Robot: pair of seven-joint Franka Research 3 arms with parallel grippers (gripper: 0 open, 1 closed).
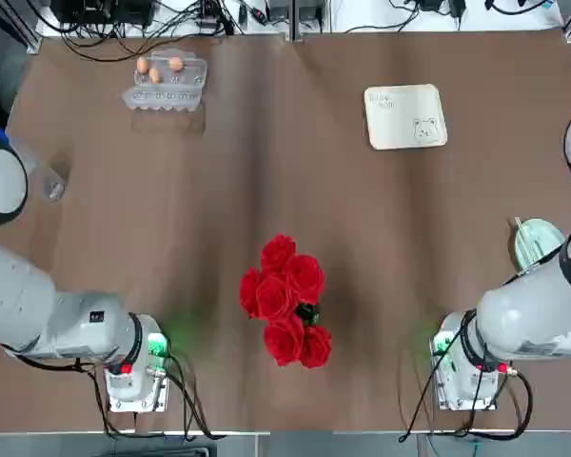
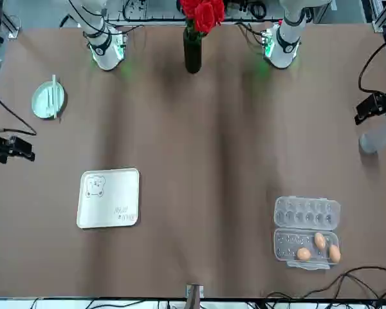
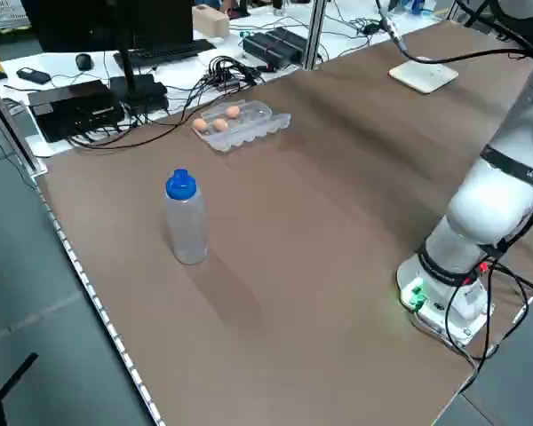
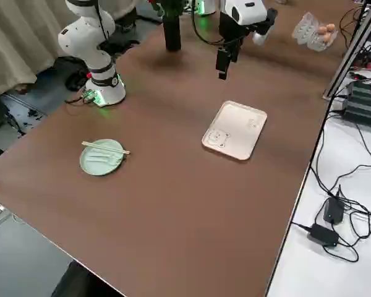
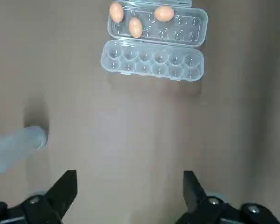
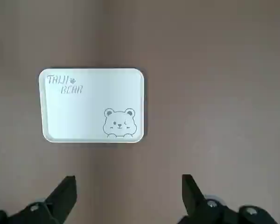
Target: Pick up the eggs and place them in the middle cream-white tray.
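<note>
Near: red roses (image 1: 285, 301) in a dark vase (image 2: 192, 51), between the arm bases. Left: left gripper (image 5: 130, 196) above the table, fingers parted, unladen. Right: right gripper (image 6: 129, 198), likewise released; beyond it, the cream-white tray (image 1: 405, 116), bare of eggs. Far left: three eggs (image 1: 155, 74) in an open clear carton (image 1: 167, 82).

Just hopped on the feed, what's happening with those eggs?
Nothing is being handled right now. The three eggs sit in the open clear carton on the robot's left side of the table. The left claw is open and empty, above the table near the carton. The right claw is also open and empty, on the right side. The cream-white tray has no eggs yet.
</note>
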